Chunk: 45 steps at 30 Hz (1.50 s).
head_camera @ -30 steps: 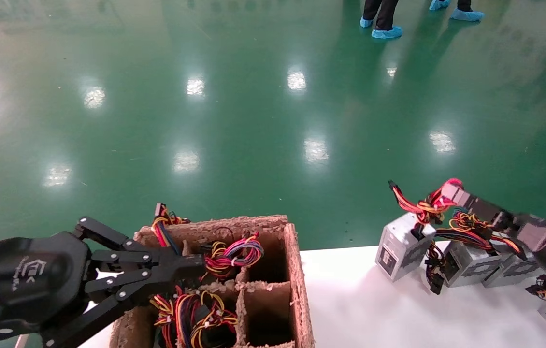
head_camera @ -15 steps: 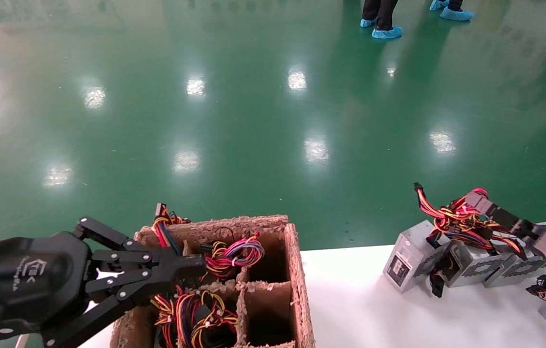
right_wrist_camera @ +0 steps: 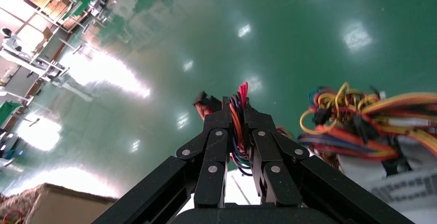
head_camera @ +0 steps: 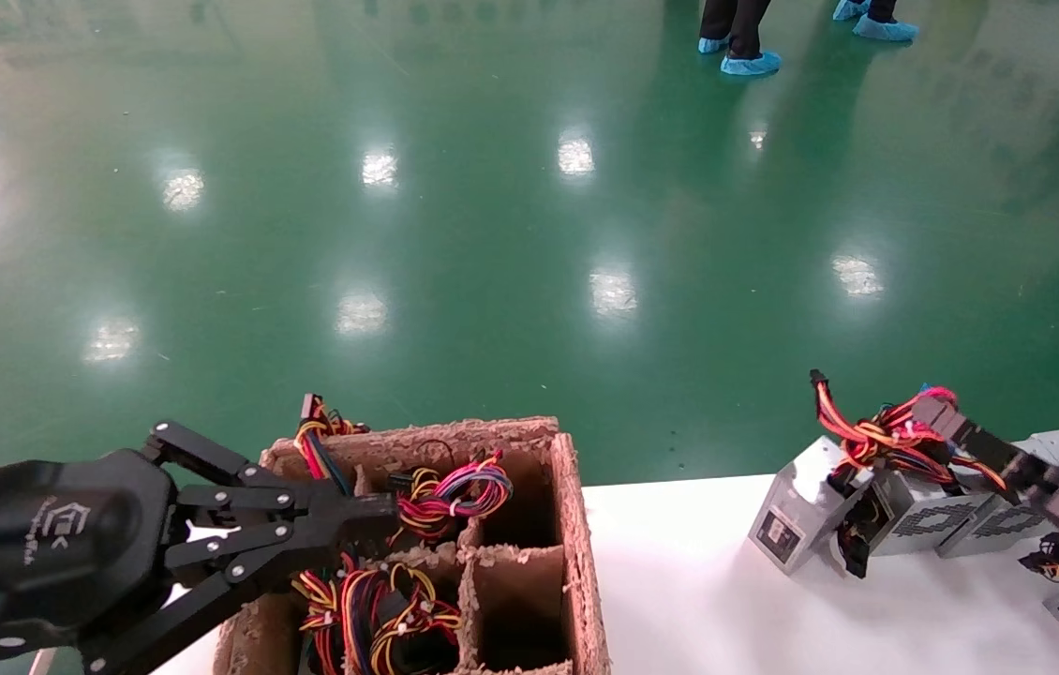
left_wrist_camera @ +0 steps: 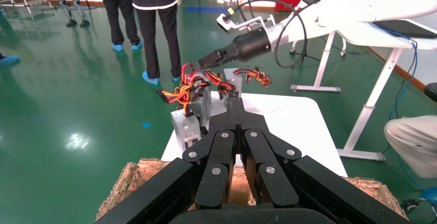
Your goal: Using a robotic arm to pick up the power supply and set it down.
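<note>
Power supply (head_camera: 797, 514) sits tilted on the white desk (head_camera: 679, 581), labelled end toward me, leaning against its neighbouring grey units (head_camera: 923, 511); I read its long axis as running away from me. My right gripper (head_camera: 937, 412) is clamped on its wire bundle (head_camera: 876, 436). Left gripper (head_camera: 370, 511), fingers together, hovers over the cardboard box (head_camera: 576, 525).

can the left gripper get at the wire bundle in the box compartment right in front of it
Probably yes: the left gripper hangs shut just beside the wire bundle, which pokes above the cardboard box with nothing covering it; it must open first.
</note>
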Each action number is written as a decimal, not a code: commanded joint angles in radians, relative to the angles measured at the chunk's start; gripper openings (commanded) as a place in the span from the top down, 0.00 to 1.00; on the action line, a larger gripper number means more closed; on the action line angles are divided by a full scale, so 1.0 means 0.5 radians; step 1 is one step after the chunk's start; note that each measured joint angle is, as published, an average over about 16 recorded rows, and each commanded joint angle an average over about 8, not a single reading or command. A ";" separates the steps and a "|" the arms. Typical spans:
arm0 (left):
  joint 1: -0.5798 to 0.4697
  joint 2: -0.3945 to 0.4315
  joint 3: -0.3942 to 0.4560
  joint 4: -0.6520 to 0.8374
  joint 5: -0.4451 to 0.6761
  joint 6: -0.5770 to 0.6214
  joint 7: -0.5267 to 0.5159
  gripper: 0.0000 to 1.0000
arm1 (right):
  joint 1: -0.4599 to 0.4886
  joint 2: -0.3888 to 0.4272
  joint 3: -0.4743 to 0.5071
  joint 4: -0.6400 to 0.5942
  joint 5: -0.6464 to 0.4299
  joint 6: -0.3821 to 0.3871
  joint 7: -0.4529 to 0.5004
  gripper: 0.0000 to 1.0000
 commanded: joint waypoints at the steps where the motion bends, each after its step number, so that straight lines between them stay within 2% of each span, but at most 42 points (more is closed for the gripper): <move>1: 0.000 0.000 0.000 0.000 0.000 0.000 0.000 1.00 | -0.032 -0.007 0.009 0.003 0.008 -0.006 -0.006 1.00; 3: 0.000 0.000 0.000 0.000 0.000 0.000 0.000 1.00 | -0.059 -0.010 0.020 0.001 0.015 -0.016 -0.014 1.00; 5: 0.000 0.000 0.000 0.000 0.000 0.000 0.000 1.00 | -0.087 -0.009 0.033 -0.001 0.021 -0.023 -0.023 0.92; 6: 0.000 0.000 0.000 0.000 0.000 0.000 0.000 1.00 | -0.101 -0.007 0.042 -0.002 0.025 -0.024 -0.027 0.82; 11: 0.000 0.000 0.000 0.000 0.000 0.000 0.000 1.00 | -0.179 0.017 0.095 -0.001 0.040 -0.020 -0.048 0.20; 13: 0.000 0.000 0.000 0.000 0.000 0.000 0.000 1.00 | -0.214 0.029 0.120 0.001 0.048 -0.018 -0.056 0.02; 14: 0.000 0.000 0.000 0.000 0.000 0.000 0.000 1.00 | -0.233 0.036 0.134 0.003 0.052 -0.018 -0.060 0.00; 35: 0.000 0.000 0.001 0.000 -0.001 0.000 0.000 1.00 | -0.571 0.112 0.450 0.022 0.161 -0.179 -0.177 0.00; 45: 0.000 0.000 0.001 0.000 -0.001 0.000 0.000 1.00 | -0.612 0.075 0.573 0.024 0.203 -0.303 -0.273 0.00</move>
